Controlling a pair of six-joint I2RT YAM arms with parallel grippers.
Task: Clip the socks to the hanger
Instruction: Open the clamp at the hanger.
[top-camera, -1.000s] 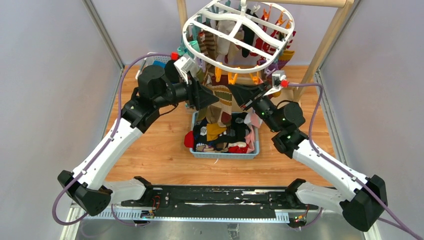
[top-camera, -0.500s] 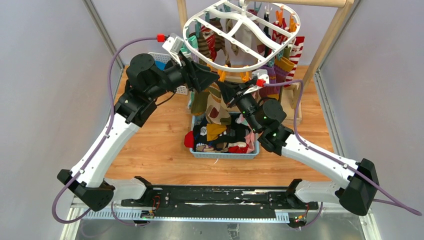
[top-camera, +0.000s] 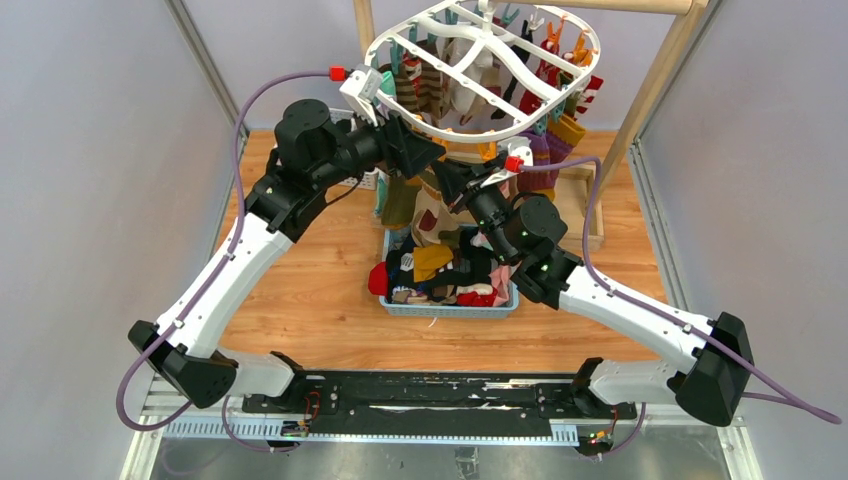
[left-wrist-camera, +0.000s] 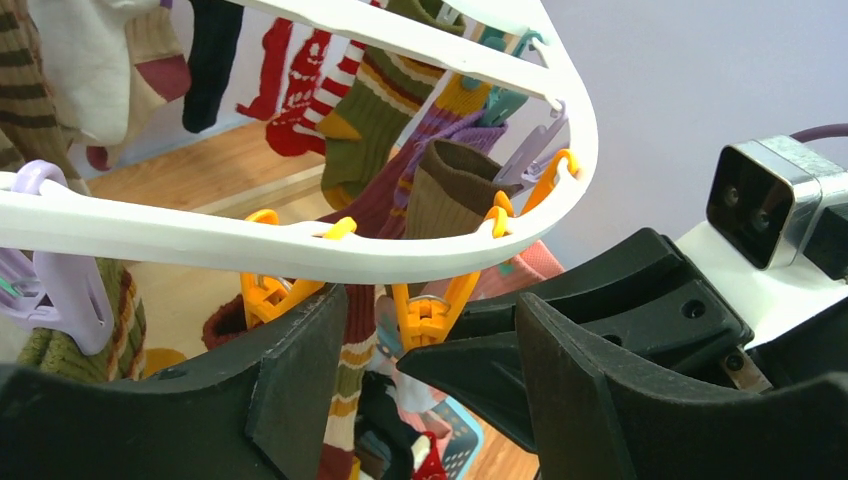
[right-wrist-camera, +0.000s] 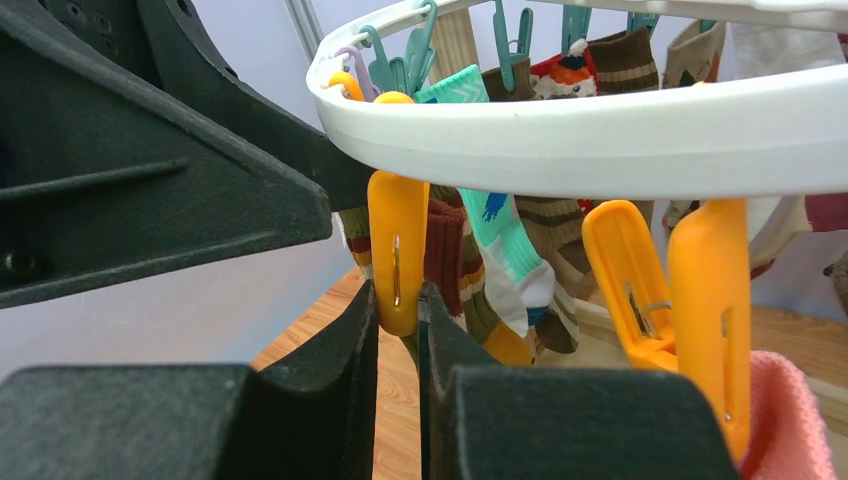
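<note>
The white oval hanger (top-camera: 478, 68) hangs from the wooden rack, with several socks (top-camera: 440, 85) clipped round it. My right gripper (right-wrist-camera: 400, 322) is shut on the lower end of an orange clothespin (right-wrist-camera: 397, 245) that dangles from the hanger's near rim (right-wrist-camera: 600, 140). My left gripper (left-wrist-camera: 430, 390) is open just under the same rim (left-wrist-camera: 300, 240). Between its jaws hang a maroon, olive and yellow striped sock (left-wrist-camera: 345, 365), an orange clothespin (left-wrist-camera: 428, 312) and a black right finger (left-wrist-camera: 470, 370). In the top view both grippers, left (top-camera: 428, 155) and right (top-camera: 447, 182), meet under the rim.
A blue basket (top-camera: 450, 308) piled with loose socks (top-camera: 440, 265) sits on the wooden table below the grippers. The rack's slanted pole (top-camera: 650, 90) stands at the right. Another orange pin (right-wrist-camera: 710, 300) holds a pink sock (right-wrist-camera: 790, 420) beside my right gripper.
The left gripper has risen and both have closed in on the hanger's near rim, the right one moving left. The hanger has swung and turned a little.
</note>
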